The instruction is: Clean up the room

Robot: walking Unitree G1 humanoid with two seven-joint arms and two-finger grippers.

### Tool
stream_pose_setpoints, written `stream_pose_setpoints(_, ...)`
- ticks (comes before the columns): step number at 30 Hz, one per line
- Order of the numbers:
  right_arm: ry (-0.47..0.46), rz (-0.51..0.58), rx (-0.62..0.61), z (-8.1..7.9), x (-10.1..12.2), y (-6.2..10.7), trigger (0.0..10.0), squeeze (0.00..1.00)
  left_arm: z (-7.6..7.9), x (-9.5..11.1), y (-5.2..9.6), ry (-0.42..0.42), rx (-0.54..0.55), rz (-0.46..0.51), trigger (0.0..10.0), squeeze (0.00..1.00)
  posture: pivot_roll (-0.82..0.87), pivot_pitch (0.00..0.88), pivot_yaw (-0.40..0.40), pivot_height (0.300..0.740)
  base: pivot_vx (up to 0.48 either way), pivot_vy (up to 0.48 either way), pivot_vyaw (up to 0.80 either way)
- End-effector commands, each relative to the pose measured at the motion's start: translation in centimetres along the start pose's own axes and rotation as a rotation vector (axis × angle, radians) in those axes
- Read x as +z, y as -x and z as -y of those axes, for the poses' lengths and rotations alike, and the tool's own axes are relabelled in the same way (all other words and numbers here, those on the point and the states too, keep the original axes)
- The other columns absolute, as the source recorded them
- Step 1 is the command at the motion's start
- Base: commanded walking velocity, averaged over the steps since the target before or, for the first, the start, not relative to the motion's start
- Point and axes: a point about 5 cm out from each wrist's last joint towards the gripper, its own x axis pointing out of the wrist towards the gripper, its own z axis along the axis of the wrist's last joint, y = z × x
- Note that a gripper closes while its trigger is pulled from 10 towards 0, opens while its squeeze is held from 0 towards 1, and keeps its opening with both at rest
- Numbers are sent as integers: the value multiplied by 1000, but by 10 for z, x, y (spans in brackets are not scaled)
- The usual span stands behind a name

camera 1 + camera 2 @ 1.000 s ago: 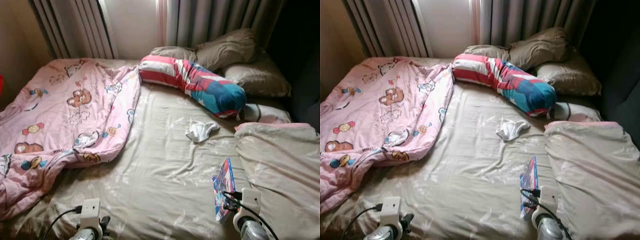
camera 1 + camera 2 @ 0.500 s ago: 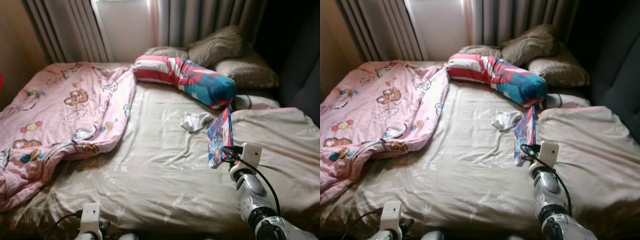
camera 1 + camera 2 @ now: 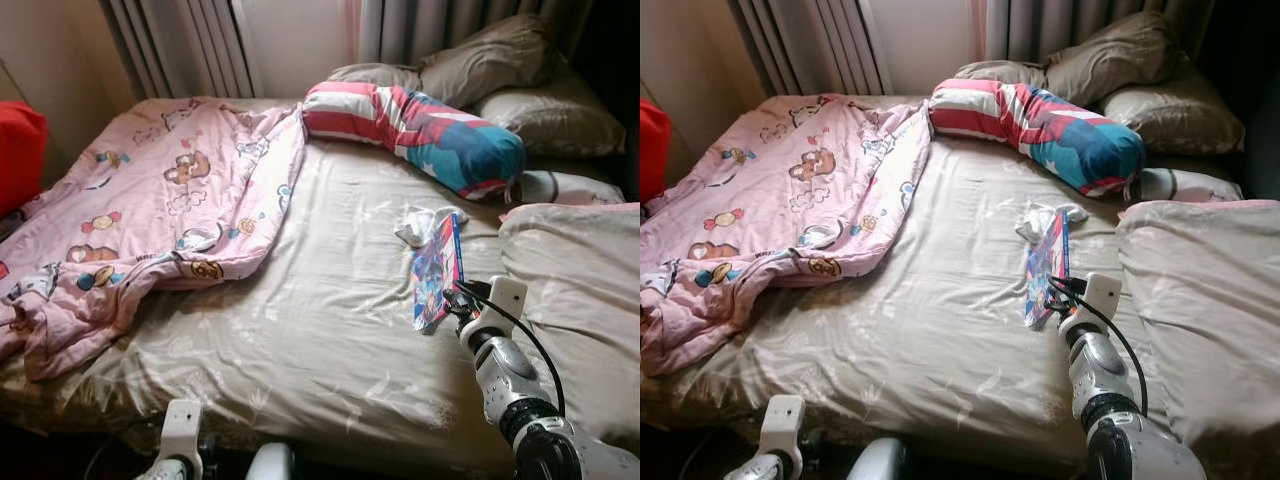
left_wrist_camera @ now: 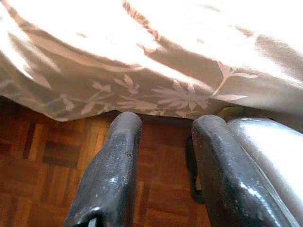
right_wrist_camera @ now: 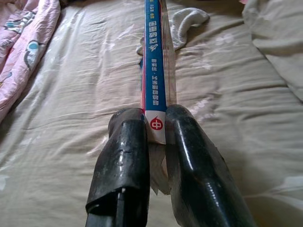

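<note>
Down low, the left gripper (image 4: 163, 165) hangs idle, fingers apart. Further in, the right gripper (image 5: 154, 127) pinches a thin book (image 3: 436, 270) by its spine above the bed (image 3: 300, 330); light, floppy, so spine-hold suits. Beyond lies a white cloth (image 3: 418, 222).

Sheet (image 3: 300, 330): beige cloth with a slight satin sheen and pale leaf print; quilt (image 3: 150, 210): soft matt pink cloth, printed. Book (image 5: 155, 71): glossy paper cover, pinched between the right gripper (image 5: 154, 127) fingers of black, scuffed, semi-gloss plastic. Floor (image 4: 42, 161): polished wood parquet; right arm (image 3: 505, 375): smooth silver metal.
</note>
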Motion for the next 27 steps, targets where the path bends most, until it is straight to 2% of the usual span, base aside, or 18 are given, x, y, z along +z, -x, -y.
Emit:
stream_pose_setpoints(1,-2,19,19,-4,8,-3,10000,0,-5,-8,3,-10,3,-15,10000,0,45,105,65,652,0,0,0)
stream_pose_setpoints(5,-9,-7,9,-2,4,-2,10000,0,-8,-12,6,-16,0,-13,10000,0,53,132,72,652,0,0,0)
stream_pose_setpoints(9,34,-58,-2,0,-5,0,10000,0,-10,-12,7,-26,-5,-4,10000,0,58,146,79,652,0,0,0)
stream_pose_setpoints(10,70,-93,-7,1,-12,2,10000,0,-9,-10,6,-32,-10,9,10000,0,65,153,79,652,0,0,0)
stream_pose_setpoints(16,100,-141,-51,9,-22,7,10000,0,-7,-7,6,-45,-20,35,10000,0,71,175,85,652,0,0,0)
stream_pose_setpoints(19,113,-145,-49,9,-23,7,10000,0,-7,-8,7,-49,-22,34,10000,0,75,181,87,652,0,0,0)
stream_pose_setpoints(27,189,-168,-139,23,-26,12,10000,0,-4,-6,7,-51,-36,53,10000,0,74,194,92,652,0,0,0)
